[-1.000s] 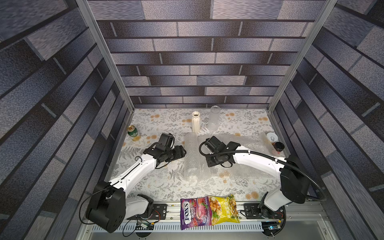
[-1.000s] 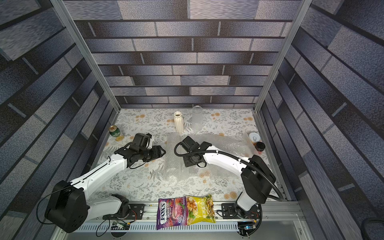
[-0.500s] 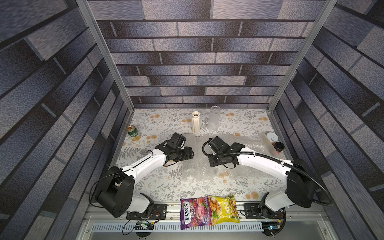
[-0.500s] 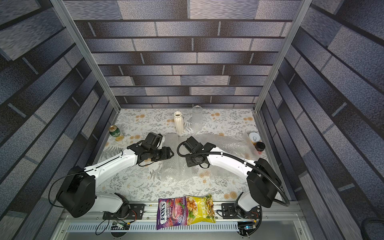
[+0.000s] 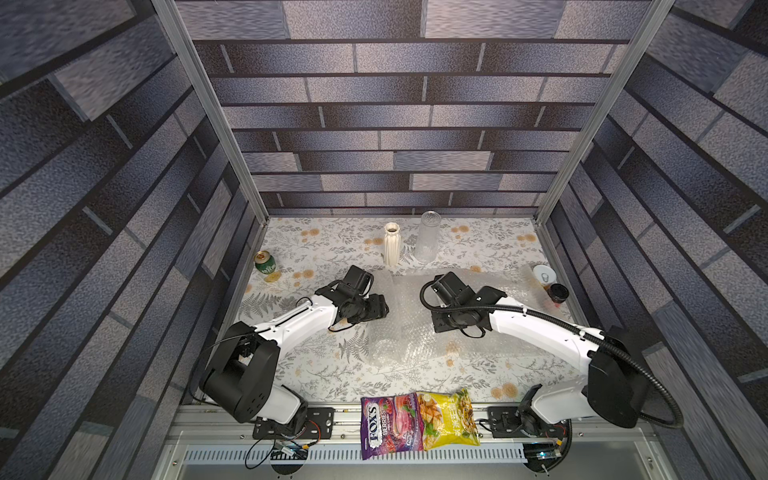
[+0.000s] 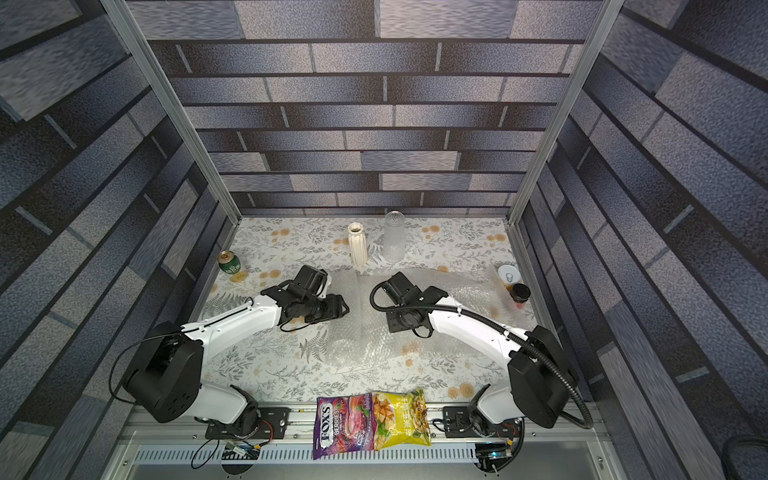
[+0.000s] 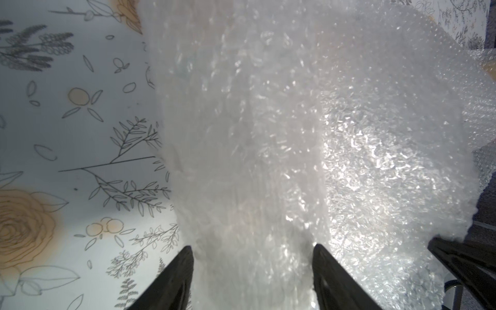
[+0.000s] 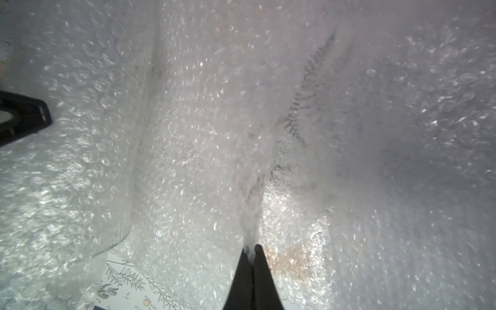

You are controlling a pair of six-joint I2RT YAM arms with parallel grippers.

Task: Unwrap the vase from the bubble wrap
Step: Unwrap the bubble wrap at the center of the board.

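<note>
Translucent bubble wrap [image 5: 409,332] lies crumpled at the middle of the floral table [image 5: 324,374], part of it rolled into a thick roll [image 7: 241,161] and part spread flat toward the robot's right. No vase can be made out through the layers, so the vase to be freed is judged to be hidden inside the roll. On that reading the unwrapping is under way but not finished: some sheet is loose and the core is covered. The left gripper [image 7: 252,255] straddles the roll with its jaws partway apart, one on each side; whether they press it cannot be told. The right gripper [image 8: 251,248] has its jaws pinched together on a thin raised fold of the wrap. At the back of the table a white ribbed vase [image 5: 391,249] and a clear glass vase [image 5: 428,243] stand upright and bare, well apart from the arms. Both top views give this layout, but each arm hides its own fingertips there. Only the wrist views show the jaws: the left wrist view the straddle, the right wrist view the pinched fold.
</note>
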